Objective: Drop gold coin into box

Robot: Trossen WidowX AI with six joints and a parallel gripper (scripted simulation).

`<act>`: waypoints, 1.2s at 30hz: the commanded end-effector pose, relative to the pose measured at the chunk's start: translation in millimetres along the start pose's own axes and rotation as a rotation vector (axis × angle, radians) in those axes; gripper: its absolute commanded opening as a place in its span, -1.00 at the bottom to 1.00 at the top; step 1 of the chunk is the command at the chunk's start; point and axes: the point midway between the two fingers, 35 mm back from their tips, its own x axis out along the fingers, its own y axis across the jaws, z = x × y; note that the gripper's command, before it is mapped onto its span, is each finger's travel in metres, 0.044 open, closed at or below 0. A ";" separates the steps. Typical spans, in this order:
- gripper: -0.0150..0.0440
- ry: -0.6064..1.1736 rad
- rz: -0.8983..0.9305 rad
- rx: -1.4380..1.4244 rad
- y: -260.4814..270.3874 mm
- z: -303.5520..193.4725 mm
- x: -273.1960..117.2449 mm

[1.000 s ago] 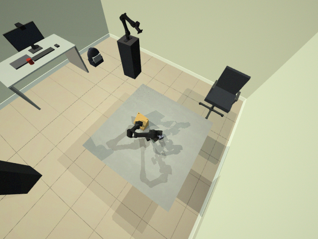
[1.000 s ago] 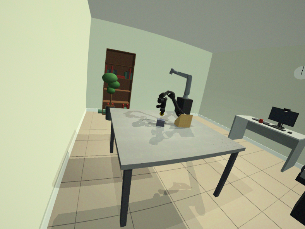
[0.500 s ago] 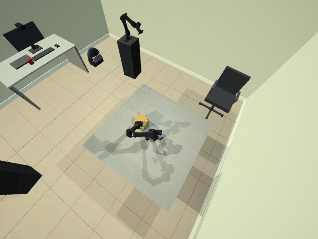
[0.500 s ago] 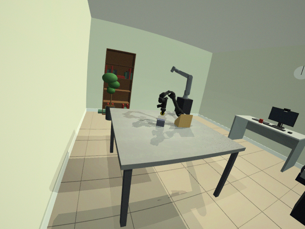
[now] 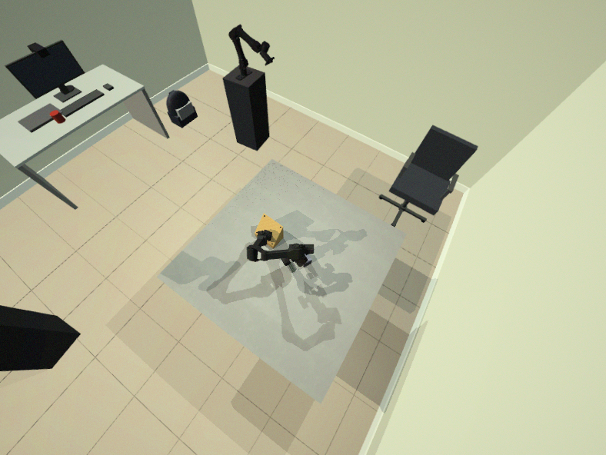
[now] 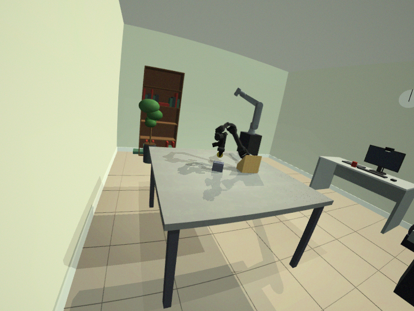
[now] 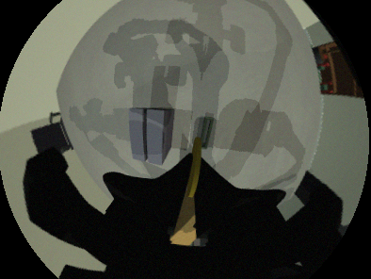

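One thin gold coin pinched edge-on in the black parallel-jaw gripper, hanging above the table, beside the grey slotted box. Likely light, stiff, slippery; hold near upper rim.

Green walls, tiled floor, perhaps bookshelf.
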 end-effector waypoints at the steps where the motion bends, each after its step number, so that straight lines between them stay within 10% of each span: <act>1: -0.49 -0.002 0.010 0.008 10.6 1.5 -2.4; 36: -0.49 0.001 0.002 0.011 70.5 -0.6 1.5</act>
